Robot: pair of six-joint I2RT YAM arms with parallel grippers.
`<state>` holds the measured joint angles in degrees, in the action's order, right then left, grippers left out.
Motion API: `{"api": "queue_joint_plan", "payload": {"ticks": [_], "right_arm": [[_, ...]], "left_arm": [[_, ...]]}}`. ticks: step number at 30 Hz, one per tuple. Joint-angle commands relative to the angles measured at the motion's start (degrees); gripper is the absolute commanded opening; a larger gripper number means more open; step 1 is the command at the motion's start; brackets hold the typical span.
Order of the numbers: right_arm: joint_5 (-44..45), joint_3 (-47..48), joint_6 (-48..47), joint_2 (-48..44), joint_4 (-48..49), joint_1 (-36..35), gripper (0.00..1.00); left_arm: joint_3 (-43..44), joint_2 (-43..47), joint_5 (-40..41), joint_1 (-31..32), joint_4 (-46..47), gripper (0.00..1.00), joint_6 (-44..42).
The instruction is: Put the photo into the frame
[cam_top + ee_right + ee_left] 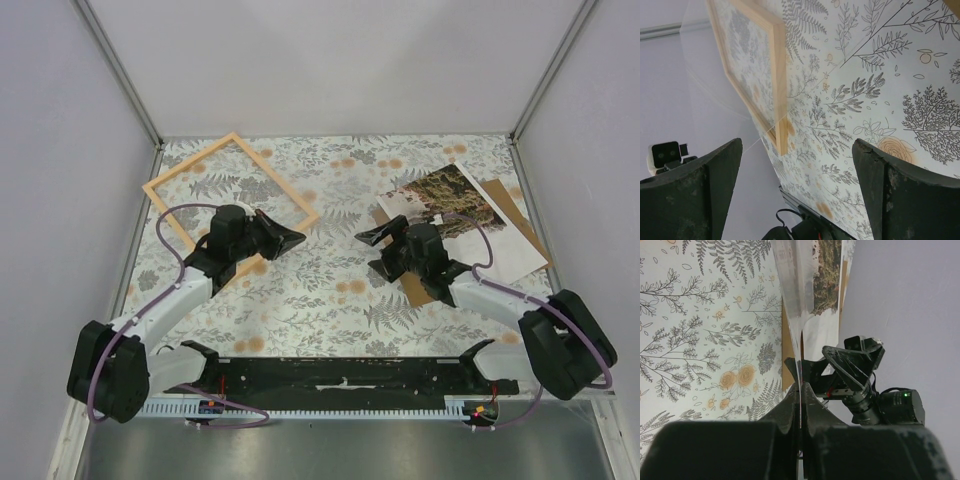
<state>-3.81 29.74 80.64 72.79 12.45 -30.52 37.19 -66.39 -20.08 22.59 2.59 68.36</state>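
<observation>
The light wooden frame [190, 161] lies flat at the back left of the table, and it also shows in the right wrist view as the frame [778, 75]. The photo [447, 194] of dark green trees lies face up at the back right; its edge, the photo [826, 273], appears in the left wrist view. My left gripper [296, 239] hovers just in front of the frame's right corner. Its jaws [801, 386] are shut on a thin clear sheet [796, 315], seen edge-on. My right gripper [370, 251] faces it from the left of the photo, open and empty [797, 145].
A brown backing board [508, 206] and a white sheet [510, 252] lie under and beside the photo. Grey walls close in the left, back and right of the floral-patterned table [330, 290]. The arm bases sit along the near edge.
</observation>
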Motion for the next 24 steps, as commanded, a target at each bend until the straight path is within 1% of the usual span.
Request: {"api": "queue_joint_plan", "payload": {"ticks": [1,4,13,14,16,20,21,24], "right_arm": [[2.2,3.3,5.0,4.1,7.4,-0.2,0.98],[2.6,6.3,5.8,7.1,7.3,-0.5,0.98],[3.5,14.7,7.9,11.9,6.2,-0.7,0.98],[3.5,15.3,8.0,12.2,6.0,-0.7,0.97],[3.5,15.5,8.1,12.5,6.0,-0.8,0.96],[3.5,15.6,7.9,12.7,6.7,-0.9,0.89],[4.9,15.8,7.6,12.7,6.6,-0.8,0.88],[5.5,16.8,6.5,12.6,6.1,-0.8,0.85]], "left_arm": [[2.8,2.8,-1.2,0.0,-0.4,0.02,2.0],[2.6,3.5,-1.5,0.0,-0.9,0.02,2.1],[2.8,5.8,-1.3,0.0,-2.3,0.02,1.8],[2.7,6.2,-1.4,-0.1,-4.0,0.02,1.7],[2.9,6.4,-1.3,0.0,-4.3,0.02,1.6],[2.5,7.2,-1.5,0.0,-5.5,0.02,1.3],[2.3,7.4,-1.6,0.0,-5.7,0.02,1.4],[1.2,8.9,-1.9,0.0,-6.3,0.02,1.3]]}}
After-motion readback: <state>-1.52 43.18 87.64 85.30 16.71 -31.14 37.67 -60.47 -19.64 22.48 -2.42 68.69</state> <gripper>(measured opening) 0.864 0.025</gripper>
